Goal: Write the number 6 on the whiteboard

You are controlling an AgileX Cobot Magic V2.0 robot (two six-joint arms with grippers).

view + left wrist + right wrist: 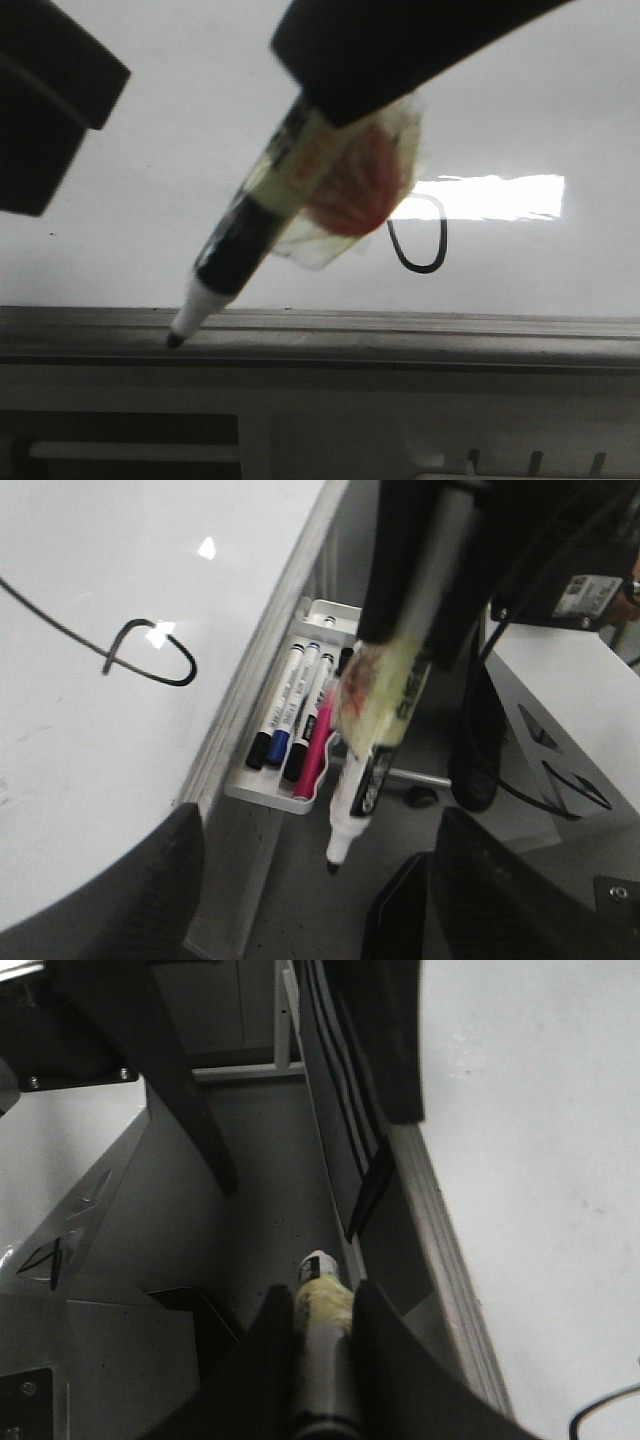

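The whiteboard [200, 150] is glossy white with a glare patch and a grey edge rail [420, 330]. The number 6 [415, 245] shows as a thin black loop; its stem is hidden behind the marker. In the left wrist view the number 6 [150, 655] has a long curved stem and a small loop on the whiteboard [90, 770]. My right gripper [360, 70] is shut on the cream-and-black marker [240, 240], wrapped in yellowish tape, tip down by the rail and off the board. It also shows in the right wrist view [322, 1290]. My left gripper [310, 830] is open and empty.
A white tray [262, 792] with several capped markers hangs beside the board's rail. A grey slotted panel [500, 440] lies below the rail. A white cabinet [560, 700] and black cables stand off the board's side. My left gripper's dark body [50, 110] is at the upper left.
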